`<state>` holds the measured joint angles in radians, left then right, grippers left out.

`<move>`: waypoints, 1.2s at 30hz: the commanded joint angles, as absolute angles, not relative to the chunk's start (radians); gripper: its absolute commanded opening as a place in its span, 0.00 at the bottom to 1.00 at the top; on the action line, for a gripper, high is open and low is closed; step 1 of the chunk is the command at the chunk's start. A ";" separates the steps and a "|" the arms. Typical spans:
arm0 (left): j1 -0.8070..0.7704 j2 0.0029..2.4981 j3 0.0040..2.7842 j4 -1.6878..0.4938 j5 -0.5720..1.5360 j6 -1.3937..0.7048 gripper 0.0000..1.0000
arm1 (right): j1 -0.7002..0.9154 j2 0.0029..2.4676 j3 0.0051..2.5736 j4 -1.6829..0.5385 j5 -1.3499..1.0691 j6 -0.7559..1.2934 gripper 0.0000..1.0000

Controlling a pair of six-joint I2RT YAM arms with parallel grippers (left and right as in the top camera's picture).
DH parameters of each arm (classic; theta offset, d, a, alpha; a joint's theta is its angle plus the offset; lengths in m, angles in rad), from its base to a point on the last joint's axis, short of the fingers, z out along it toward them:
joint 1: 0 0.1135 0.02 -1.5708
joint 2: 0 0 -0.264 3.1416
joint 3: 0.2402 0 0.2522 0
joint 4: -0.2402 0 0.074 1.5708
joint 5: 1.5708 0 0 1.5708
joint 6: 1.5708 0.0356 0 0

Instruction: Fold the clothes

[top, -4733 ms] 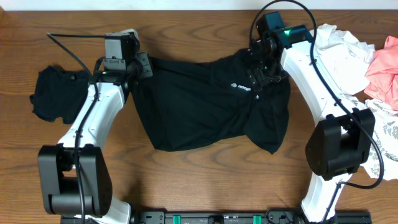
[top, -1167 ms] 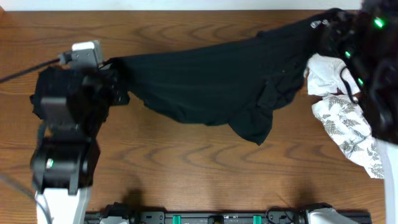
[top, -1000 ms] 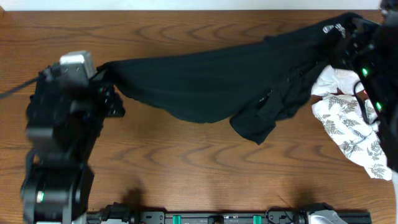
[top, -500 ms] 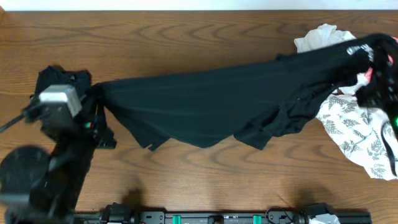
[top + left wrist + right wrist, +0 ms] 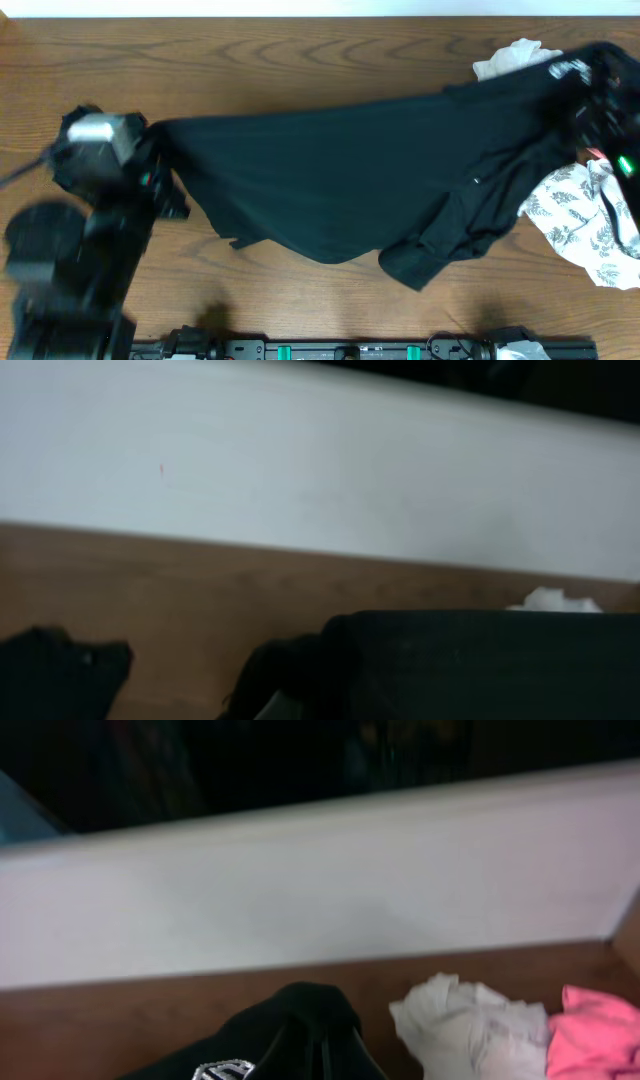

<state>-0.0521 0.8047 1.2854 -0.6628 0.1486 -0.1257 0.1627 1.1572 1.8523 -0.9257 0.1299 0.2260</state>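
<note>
The clothes in hand are a large black shirt (image 5: 340,185), stretched taut across the table between both arms. My left gripper (image 5: 163,150) is shut on its left end, where the fabric (image 5: 480,665) covers the fingers in the left wrist view. My right gripper (image 5: 590,80) is shut on the right end, near a small white logo (image 5: 572,68). In the right wrist view the cloth (image 5: 310,1020) bunches over that gripper (image 5: 320,1055). A loose fold hangs at the shirt's lower right (image 5: 430,255).
A white garment (image 5: 512,56) lies at the back right, also showing as the white garment (image 5: 470,1030) beside a pink one (image 5: 600,1035). A leaf-print garment (image 5: 585,225) lies at the right edge. A small black cloth (image 5: 60,670) sits at the far left.
Both arms have swung outward and upward, pulling the shirt wider and flatter. Its lower edge now hangs further forward, and the white garment at the back right is partly hidden.
</note>
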 commanded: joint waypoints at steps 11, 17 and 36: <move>-0.043 1.343 1.297 -0.490 0.121 -0.112 0.06 | 0.142 1.636 1.860 -0.858 0.188 0.212 0.01; -0.043 1.613 1.297 -0.332 0.120 -0.112 0.06 | 0.124 1.834 1.860 -0.763 0.188 0.212 0.01; -0.043 1.919 1.297 -0.031 0.119 -0.112 0.06 | 0.112 2.087 1.860 -0.582 0.187 0.217 0.18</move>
<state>-0.0483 1.9133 1.2854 -0.0586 0.1307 -0.1257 0.1219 2.0792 1.8519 -0.5991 0.1696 0.2249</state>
